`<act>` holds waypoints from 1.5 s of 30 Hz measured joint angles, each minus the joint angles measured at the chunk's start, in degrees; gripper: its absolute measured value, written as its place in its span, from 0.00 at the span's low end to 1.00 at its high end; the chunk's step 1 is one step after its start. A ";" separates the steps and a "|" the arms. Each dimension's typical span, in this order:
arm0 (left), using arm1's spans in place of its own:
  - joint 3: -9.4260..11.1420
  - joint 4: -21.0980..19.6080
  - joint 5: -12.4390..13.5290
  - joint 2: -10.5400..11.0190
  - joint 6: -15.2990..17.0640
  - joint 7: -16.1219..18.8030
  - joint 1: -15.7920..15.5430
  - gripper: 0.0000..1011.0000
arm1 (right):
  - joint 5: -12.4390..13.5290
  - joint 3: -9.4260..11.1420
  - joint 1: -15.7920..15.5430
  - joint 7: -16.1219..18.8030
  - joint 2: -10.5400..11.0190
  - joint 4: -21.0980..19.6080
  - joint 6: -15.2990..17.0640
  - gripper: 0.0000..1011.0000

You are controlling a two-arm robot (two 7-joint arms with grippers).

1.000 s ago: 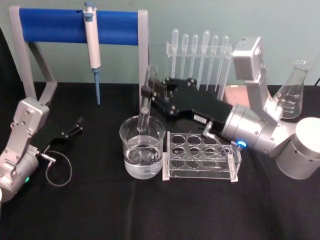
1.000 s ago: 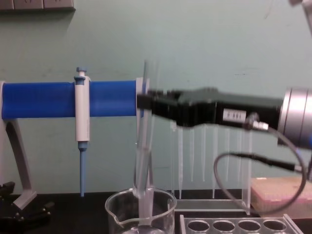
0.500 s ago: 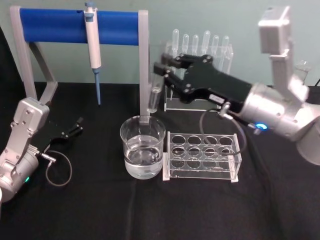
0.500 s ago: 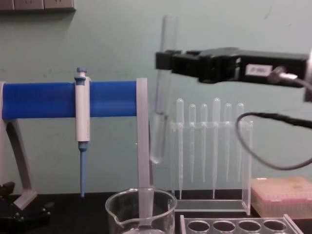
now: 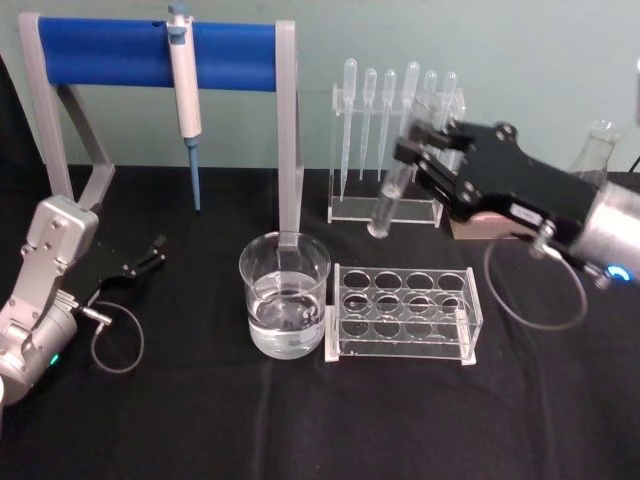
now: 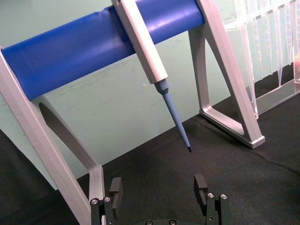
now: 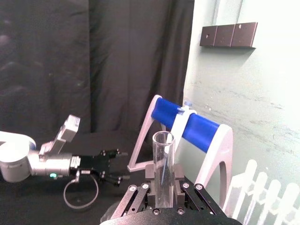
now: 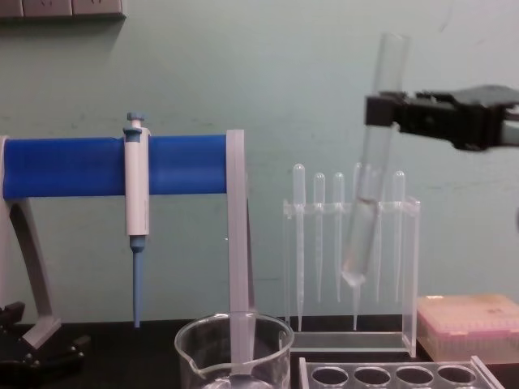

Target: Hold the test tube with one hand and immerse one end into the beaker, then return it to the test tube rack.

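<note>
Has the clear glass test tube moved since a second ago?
Yes. The clear glass test tube, clamped in the right tool, has risen out of the wide glass beaker and shifted to the robot's right, now hanging before the pipette stand.

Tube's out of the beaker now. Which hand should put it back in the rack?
Right. The right hand already grips the test tube, held in the air just behind the clear rack. The left hand sits low at the table's far left, open, well away from the rack.
</note>
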 joint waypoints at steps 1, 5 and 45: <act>0.00 0.00 0.00 0.00 0.00 0.00 0.00 0.99 | 0.04 0.15 -0.36 0.18 0.25 0.00 -0.43 0.22; 0.00 0.00 0.00 0.00 0.00 0.00 0.00 0.99 | 0.17 0.69 -2.40 1.06 1.47 0.13 -2.26 0.22; 0.00 0.00 0.00 0.00 0.00 0.00 0.00 0.99 | -2.55 -0.72 -6.26 1.94 0.15 5.22 -4.24 0.22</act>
